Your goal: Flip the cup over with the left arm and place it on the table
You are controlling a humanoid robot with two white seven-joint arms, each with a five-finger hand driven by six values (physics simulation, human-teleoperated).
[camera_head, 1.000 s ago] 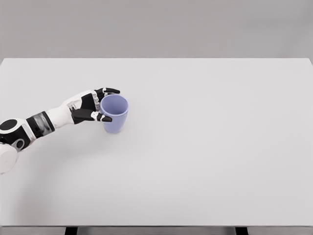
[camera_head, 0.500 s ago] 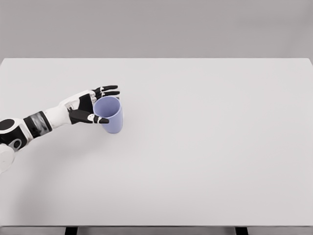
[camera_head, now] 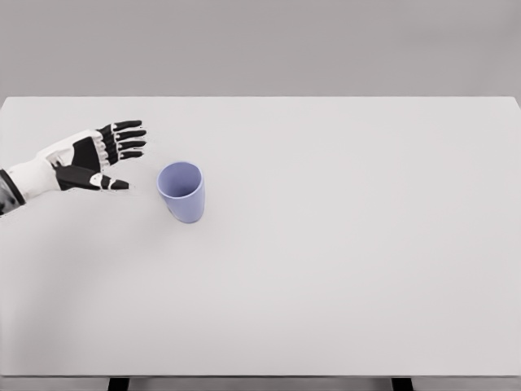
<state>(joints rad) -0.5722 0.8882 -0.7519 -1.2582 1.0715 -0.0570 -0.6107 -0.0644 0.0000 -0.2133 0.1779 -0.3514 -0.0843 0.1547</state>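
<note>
One cup (camera_head: 182,191), plain lilac with no writing on it, is standing mouth-up on the white table (camera_head: 342,244), nearer its left edge. The left hand (camera_head: 88,157) is hovering beside it, apart, fingers (camera_head: 129,135) spread and holding nothing.

Bright, even, diffuse light with no glare. The cup (camera_head: 182,191) casts only a faint soft shadow on the bench (camera_head: 342,244). Edges look slightly soft; no distortion.
</note>
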